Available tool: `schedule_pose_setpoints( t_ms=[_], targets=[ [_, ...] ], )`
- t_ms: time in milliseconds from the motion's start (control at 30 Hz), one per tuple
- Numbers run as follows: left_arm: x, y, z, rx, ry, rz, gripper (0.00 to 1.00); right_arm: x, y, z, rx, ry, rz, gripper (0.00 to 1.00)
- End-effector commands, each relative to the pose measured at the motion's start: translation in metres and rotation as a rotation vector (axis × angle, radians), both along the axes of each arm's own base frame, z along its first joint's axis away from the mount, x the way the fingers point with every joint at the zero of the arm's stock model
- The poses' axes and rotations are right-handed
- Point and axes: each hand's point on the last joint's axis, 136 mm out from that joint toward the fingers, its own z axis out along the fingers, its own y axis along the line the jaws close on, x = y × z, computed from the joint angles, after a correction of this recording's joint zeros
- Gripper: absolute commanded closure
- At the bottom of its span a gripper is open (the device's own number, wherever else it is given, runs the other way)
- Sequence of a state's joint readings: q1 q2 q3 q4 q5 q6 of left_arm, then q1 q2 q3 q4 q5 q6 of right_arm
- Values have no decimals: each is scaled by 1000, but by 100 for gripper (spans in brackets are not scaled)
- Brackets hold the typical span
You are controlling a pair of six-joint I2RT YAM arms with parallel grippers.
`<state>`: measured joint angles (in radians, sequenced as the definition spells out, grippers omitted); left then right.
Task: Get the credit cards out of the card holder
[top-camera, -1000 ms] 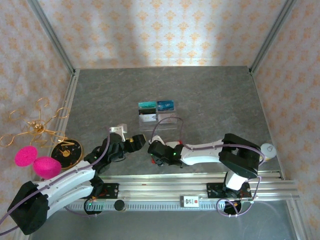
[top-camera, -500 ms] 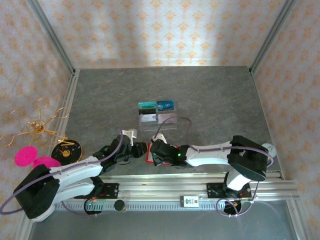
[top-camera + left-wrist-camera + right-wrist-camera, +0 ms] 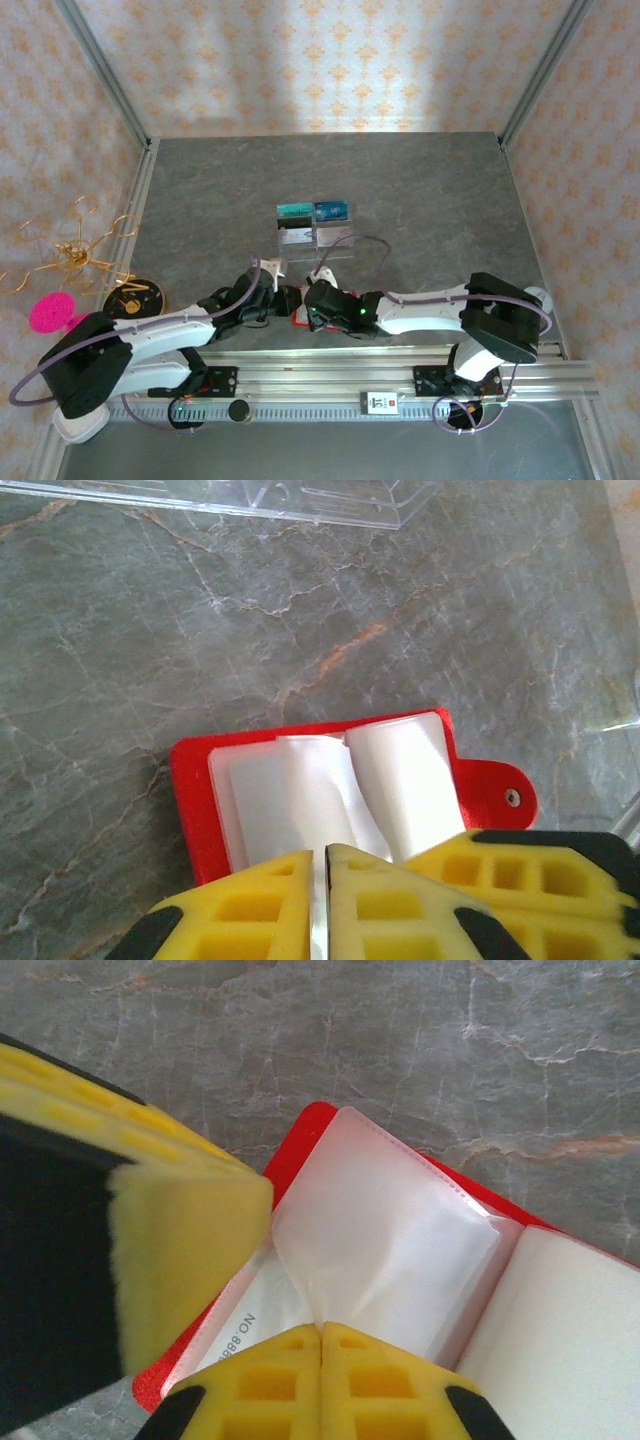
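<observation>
The card holder (image 3: 192, 790) lies open on the grey marbled table (image 3: 430, 200), on the near side of the clear compartmented tray (image 3: 335, 243) and apart from it, towards the arm bases. Its red cover is spread flat, and its pale whitish pocket leaves are fanned up from the spine.

The two grippers meet over the holder on that same near side of the tray. The left gripper (image 3: 322, 862) comes in from the tray's left. Its yellow pads are pressed almost together at the holder's near edge, with only a thin pale line between them. That line looks like a sheet from the holder, but I cannot tell whether it is a pocket leaf or a card.

The right gripper (image 3: 320, 1338) comes in from the tray's right. Its pads are fully together, pinching a frosted pocket leaf whose fold runs straight into the seam between them, so the leaf is lifted into a tent. Under that leaf, on the holder's left half, a pale card with a printed number (image 3: 236, 1322) lies in its pocket, partly covered by one left finger (image 3: 185, 1250).

In the tray's far compartments a teal card (image 3: 294, 211) and a blue card (image 3: 331, 211) stand side by side.
</observation>
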<state>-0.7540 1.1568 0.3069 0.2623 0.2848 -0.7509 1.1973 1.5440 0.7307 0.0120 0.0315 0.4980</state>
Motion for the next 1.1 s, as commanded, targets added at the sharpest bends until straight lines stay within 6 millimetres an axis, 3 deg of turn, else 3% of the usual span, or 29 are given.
schedule_pose_setpoints(
  t_ms=[0,200,500,667,767,967,1067],
  targets=[
    [2,-13,3,-8,-19,-52,87,5,-2,15,57,-39,-36,98],
    [2,-28,-1,12,-1,-106,87,8,-18,28,90,-70,-98,73],
    [-13,-63,-7,8,46,-234,83,16,-81,38,61,-129,-314,71],
    [-23,-82,-21,53,91,-312,86,15,-97,53,135,-152,-358,70],
    [-26,-83,-27,78,111,-322,88,14,-100,55,156,-153,-360,69],
    [-24,-75,-18,60,74,-288,89,7,-72,47,204,-51,-234,94],
    [-28,-77,-17,44,84,-303,88,16,-67,42,216,27,-221,97]
  ],
)
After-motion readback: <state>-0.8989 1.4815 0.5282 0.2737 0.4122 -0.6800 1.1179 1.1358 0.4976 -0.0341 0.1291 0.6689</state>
